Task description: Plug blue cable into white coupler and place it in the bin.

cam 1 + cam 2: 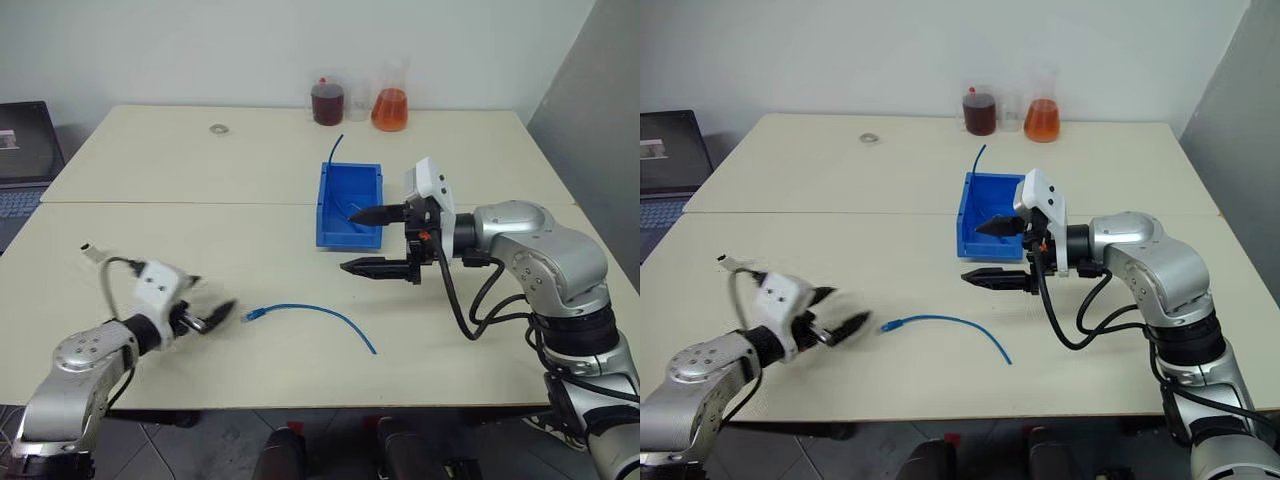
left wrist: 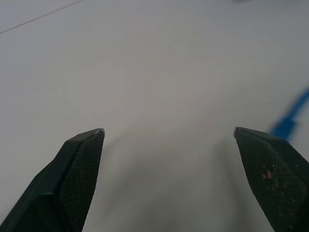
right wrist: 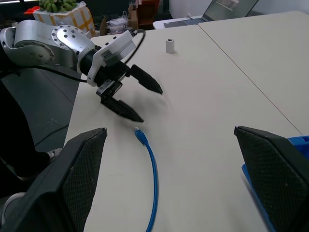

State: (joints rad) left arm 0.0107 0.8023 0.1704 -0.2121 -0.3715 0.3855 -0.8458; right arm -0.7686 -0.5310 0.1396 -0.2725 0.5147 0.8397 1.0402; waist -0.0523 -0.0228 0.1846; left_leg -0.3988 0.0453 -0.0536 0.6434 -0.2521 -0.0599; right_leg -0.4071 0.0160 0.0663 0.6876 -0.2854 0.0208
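1. Step in hand, as I judge it: the approach to the first pick. Nothing is joined and nothing is held.
2. Left gripper (image 1: 215, 318): fingers spread wide, empty, low over the worktop (image 1: 250, 240) near its front edge, pointing at the plug end of the blue cable (image 1: 310, 312). The plug lies just beside the fingertips, apart from them.
3. The blue cable lies loose along the front part of the worktop, plug toward the left gripper, the other end curving toward the front edge.
4. Right gripper (image 1: 372, 240): fingers spread, empty, raised beside the front lip of the bin (image 1: 326, 215), pointing toward the robot's left.
5. White coupler (image 3: 170, 46): stands near the worktop's left edge, behind the left arm, well apart from cable and bin.
6. Next move, by my reading: the left fingers close on the cable just behind the plug, and the coupler must be fetched from the left edge so plug and socket can be lined up.
7. Containers: the bin sits about mid-worktop; a darker blue cable stub (image 1: 337, 145) rises past its far rim, and whether it rests inside I cannot tell. Two flasks (image 1: 327, 101) of dark and orange liquid stand at the back edge.
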